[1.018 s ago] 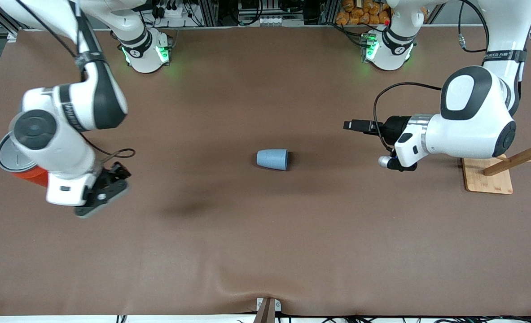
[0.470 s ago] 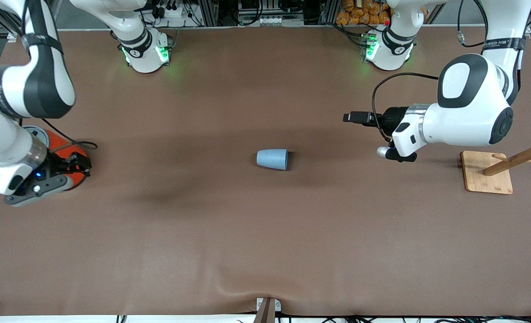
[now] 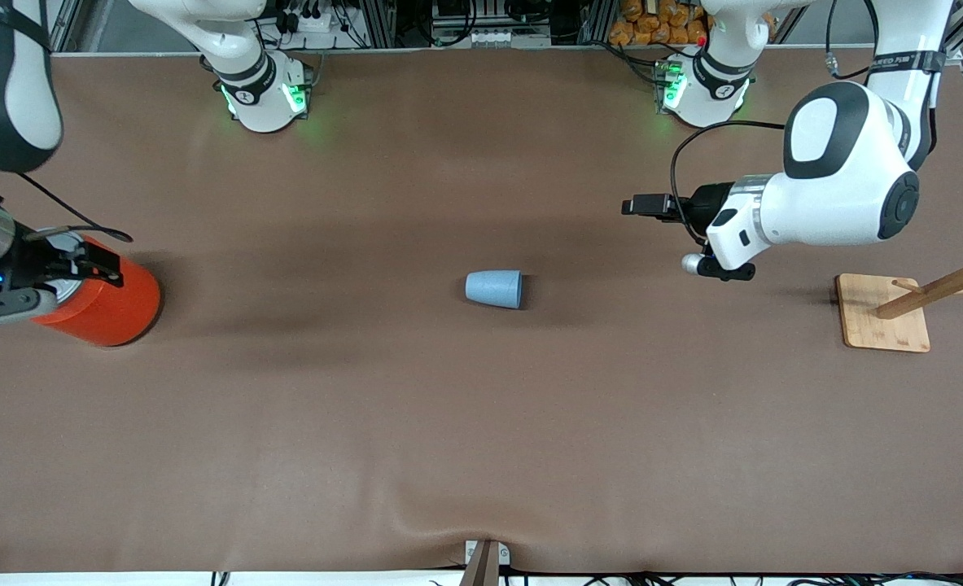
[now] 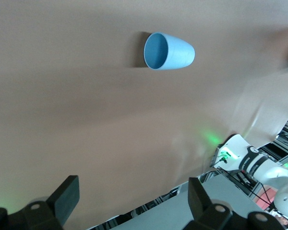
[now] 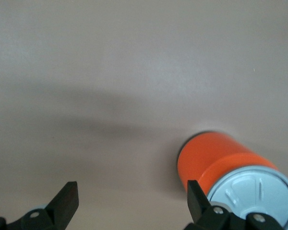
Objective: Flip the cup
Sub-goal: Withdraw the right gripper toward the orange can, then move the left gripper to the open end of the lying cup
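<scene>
The small light-blue cup (image 3: 493, 289) lies on its side in the middle of the brown table, its mouth toward the left arm's end. In the left wrist view the cup (image 4: 169, 51) shows its darker blue inside. My left gripper (image 3: 709, 268) hangs above the table between the cup and the wooden rack; its fingers (image 4: 67, 197) stand open around nothing. My right gripper (image 5: 132, 203) is open and empty over the orange can at the right arm's end of the table, well away from the cup.
A large orange can (image 3: 98, 305) with a grey lid (image 5: 254, 189) stands at the right arm's end. A wooden rack on a square base (image 3: 888, 313) stands at the left arm's end. A ripple in the table cover (image 3: 481, 521) lies near the front edge.
The right arm has swung away from the table's middle to over the orange can. The left arm has drawn slightly toward its base. The cup has not moved.
</scene>
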